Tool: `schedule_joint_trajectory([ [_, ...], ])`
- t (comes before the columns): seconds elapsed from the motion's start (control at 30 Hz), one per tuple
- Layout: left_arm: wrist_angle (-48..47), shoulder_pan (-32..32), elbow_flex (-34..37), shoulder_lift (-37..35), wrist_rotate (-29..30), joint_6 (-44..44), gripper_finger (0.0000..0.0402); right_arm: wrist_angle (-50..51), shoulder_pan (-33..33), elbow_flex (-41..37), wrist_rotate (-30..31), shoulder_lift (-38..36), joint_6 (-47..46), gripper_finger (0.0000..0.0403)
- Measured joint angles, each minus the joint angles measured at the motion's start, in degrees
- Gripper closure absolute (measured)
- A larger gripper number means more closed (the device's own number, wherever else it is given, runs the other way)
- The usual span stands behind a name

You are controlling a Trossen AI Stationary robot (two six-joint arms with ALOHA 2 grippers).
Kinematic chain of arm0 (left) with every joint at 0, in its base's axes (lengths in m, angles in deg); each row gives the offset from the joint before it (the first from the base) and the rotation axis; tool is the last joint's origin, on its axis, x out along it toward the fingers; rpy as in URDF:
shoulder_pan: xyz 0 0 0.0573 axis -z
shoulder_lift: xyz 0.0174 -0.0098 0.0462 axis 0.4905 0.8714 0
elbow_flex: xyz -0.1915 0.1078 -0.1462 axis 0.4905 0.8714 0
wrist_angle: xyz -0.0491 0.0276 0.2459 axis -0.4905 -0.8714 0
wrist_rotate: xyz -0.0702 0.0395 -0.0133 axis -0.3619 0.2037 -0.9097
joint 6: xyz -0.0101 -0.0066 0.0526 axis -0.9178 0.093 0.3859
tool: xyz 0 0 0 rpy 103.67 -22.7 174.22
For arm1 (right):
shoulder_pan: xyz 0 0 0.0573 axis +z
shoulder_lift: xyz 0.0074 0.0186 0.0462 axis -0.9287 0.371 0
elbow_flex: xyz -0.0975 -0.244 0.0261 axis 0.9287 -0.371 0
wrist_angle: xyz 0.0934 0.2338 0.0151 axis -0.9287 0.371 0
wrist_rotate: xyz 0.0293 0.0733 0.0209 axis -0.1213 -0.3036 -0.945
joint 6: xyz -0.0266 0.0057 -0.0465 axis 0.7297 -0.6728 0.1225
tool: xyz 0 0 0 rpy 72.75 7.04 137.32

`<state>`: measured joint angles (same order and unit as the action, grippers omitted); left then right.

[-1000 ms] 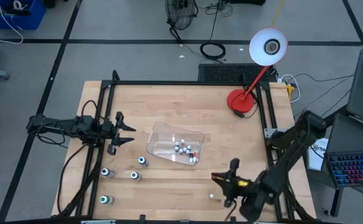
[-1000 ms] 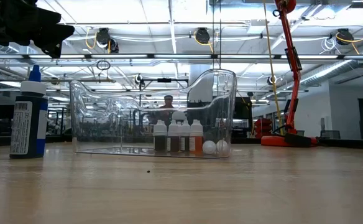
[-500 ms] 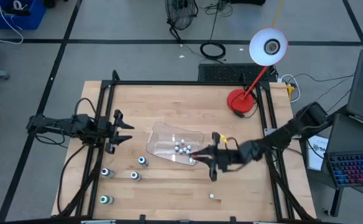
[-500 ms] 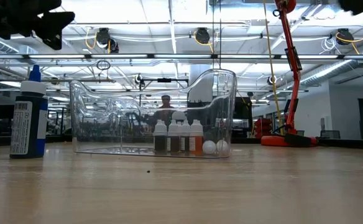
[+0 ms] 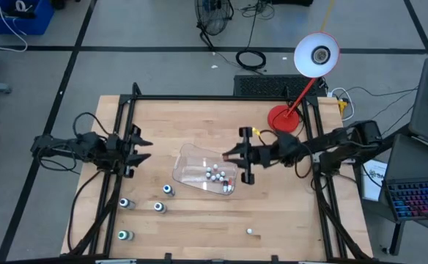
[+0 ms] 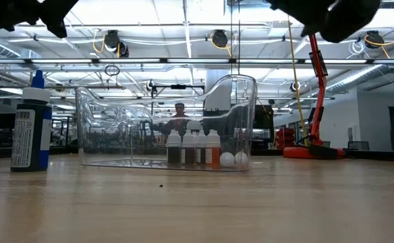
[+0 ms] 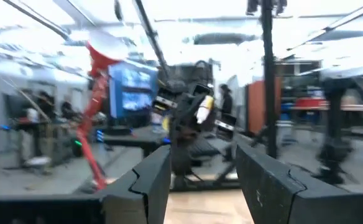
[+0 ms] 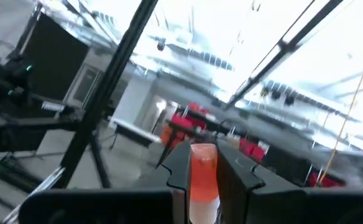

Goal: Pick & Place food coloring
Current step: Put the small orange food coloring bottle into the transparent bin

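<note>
A clear plastic tray lies mid-table with several small food coloring bottles standing at its right end; they also show in the low view. More bottles stand loose on the wood near the left front, one of them with a blue top. My right gripper hovers over the tray's right end, shut on an orange bottle. My left gripper stands open at the table's left side, nothing between its fingers. My right gripper pinches the orange bottle's body between its two fingers. The bottle's orange end is about level with the fingertips. The fingers point toward the table's left, tipped a little upward, and the bottle is lifted clear of table and tray.
A red desk lamp stands at the far right, its white shade beyond the table. A black frame runs along the table's edges. A small white thing lies near the front right. Bare wood lies behind and in front of the tray.
My right gripper, shut all along, has swung from the table's near right corner toward the far edge and the left, ending above the tray's right end, and has tipped upward. My left gripper has tipped upward at the left side.
</note>
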<state>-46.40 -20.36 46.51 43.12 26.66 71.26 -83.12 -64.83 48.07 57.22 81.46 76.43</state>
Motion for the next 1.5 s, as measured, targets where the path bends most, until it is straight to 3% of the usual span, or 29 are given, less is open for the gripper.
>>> schedule_joint_trajectory([
  [0.13,4.75,-0.06,0.02,4.54,9.63,6.45,0.022,-1.02,-1.52,2.6,-4.62,-0.04,0.45,0.0366],
  [0.23,15.94,-0.82,0.0,11.13,18.27,9.0,0.022,-0.81,-1.98,4.77,-7.11,-0.06,2.11,0.0366],
  [0.3,23.85,-2.15,0.0,17.09,19.51,11.02,0.022,-0.63,-2.35,5.7,-8.6,-0.06,2.81,0.0366],
  [0.4,34.18,-4.95,-0.03,27.42,15.42,12.76,0.022,-0.83,-2.68,6.21,-9.11,-0.04,3.71,0.0366],
  [0.6,50.42,-11.05,-7.8,52.21,-2.22,14.45,0.022,-2.18,-4.92,7.27,-11.97,0.96,2.32,0.0366],
  [0.77,53.91,-13.03,-20.42,69.68,-10.8,19.09,0.022,-2.11,-5.66,7.81,-13.44,1.07,1.36,0.0366],
  [0.87,53.93,-13.07,-26.53,76.56,-16.95,22.58,0.022,-2.05,-5.68,7.75,-14.89,1.21,0.52,0.0366],
  [1.13,55.7,-11.8,-33.58,81.34,-24.84,25.12,0.022,-1.99,-5.74,7.75,-14.87,1.14,0.21,0.0366],
  [1.5,55.88,-11.32,-36.66,80.58,-25.7,23.94,0.022,-2.88,-5.98,7.75,-15.02,1.14,-0.42,0.0366],
])
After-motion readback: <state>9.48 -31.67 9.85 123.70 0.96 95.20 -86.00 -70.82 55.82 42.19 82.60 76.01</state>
